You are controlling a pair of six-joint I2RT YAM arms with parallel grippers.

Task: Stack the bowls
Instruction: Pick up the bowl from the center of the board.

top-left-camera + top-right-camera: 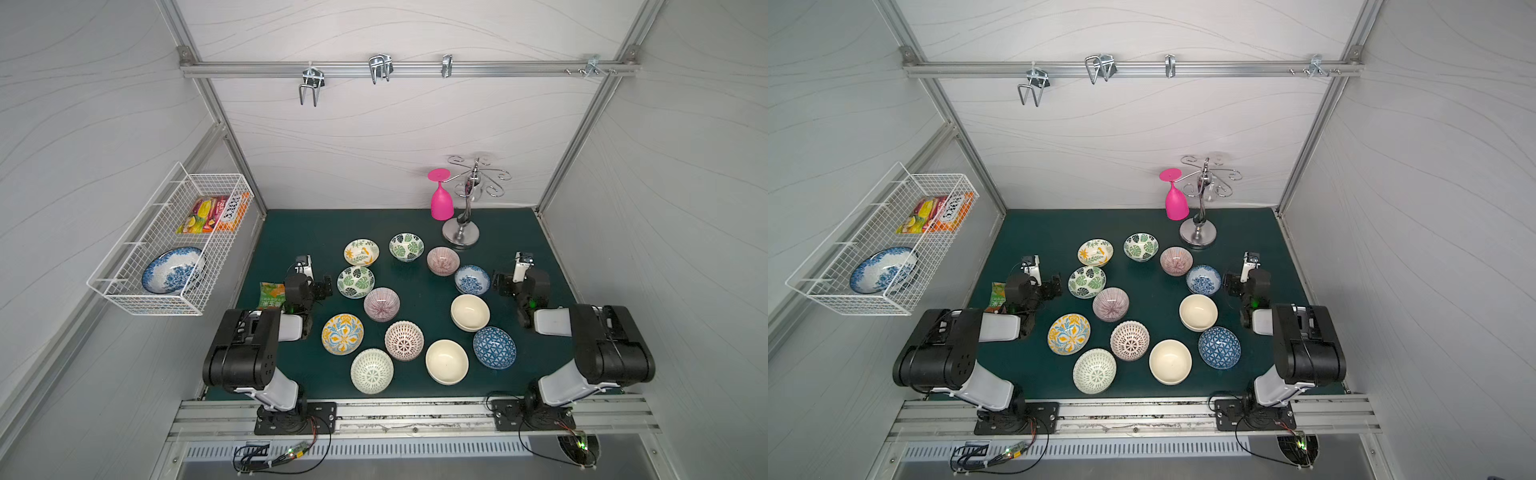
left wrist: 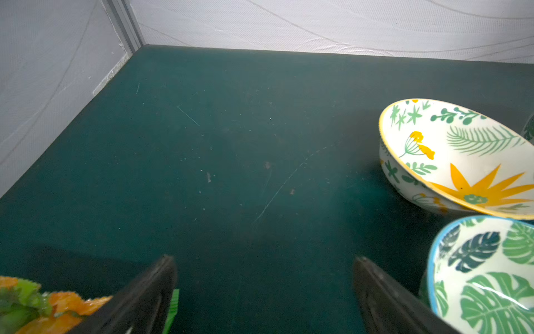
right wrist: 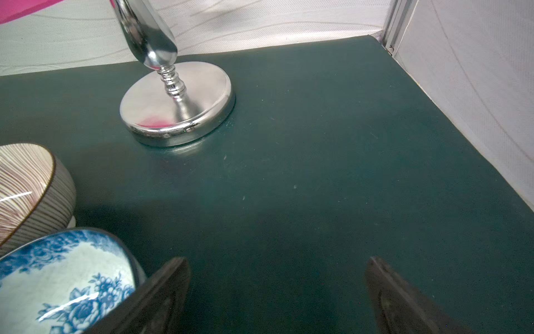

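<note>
Several small bowls stand singly, none nested, on the dark green mat (image 1: 415, 224) in both top views. Among them are a green-leaf bowl (image 1: 355, 281), a pink-striped bowl (image 1: 381, 304), a cream bowl (image 1: 470, 312) and a blue-patterned bowl (image 1: 471, 279). My left gripper (image 1: 304, 266) rests at the left of the group, open and empty (image 2: 263, 258), with the yellow floral bowl (image 2: 459, 162) and a green-leaf bowl (image 2: 485, 277) beside it. My right gripper (image 1: 523, 264) rests at the right, open and empty (image 3: 276, 259), next to the blue-patterned bowl (image 3: 60, 277) and a pink-striped bowl (image 3: 29, 185).
A chrome glass rack (image 1: 461, 232) with a hanging pink glass (image 1: 441, 199) stands at the back right. A snack packet (image 1: 271, 295) lies by the left arm. A white wire basket (image 1: 166, 245) on the left wall holds a large blue-and-white bowl (image 1: 172, 270) and packets.
</note>
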